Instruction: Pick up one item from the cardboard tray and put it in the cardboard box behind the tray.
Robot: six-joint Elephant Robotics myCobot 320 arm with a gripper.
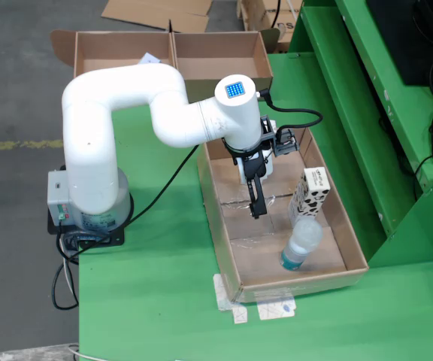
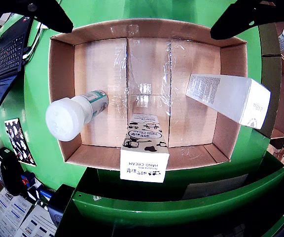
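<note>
A long cardboard tray point(image 1: 215, 210) lies on the green table. It holds a clear bottle with a white cap point(image 1: 301, 244), a cow-patterned hand cream carton point(image 1: 310, 194) leaning on the right wall, and a white carton point(image 1: 269, 167) at the far end, partly hidden by the gripper. My gripper point(image 1: 252, 197) hangs over the middle of the tray, open and empty. In the wrist view its black fingers point(image 2: 53, 17) spread wide above the tray point(image 2: 62, 74), with the bottle point(image 2: 73, 114) at left, the hand cream carton point(image 2: 144, 150) at bottom centre and the white carton point(image 2: 228, 98) at right.
A two-compartment cardboard box point(image 1: 173, 47) stands behind the tray, with a small white item point(image 1: 150, 58) in its left compartment. The arm's base point(image 1: 89, 210) is to the tray's left. A raised green shelf point(image 1: 367, 113) runs along the right. Tape scraps point(image 1: 265, 307) lie at the tray's front.
</note>
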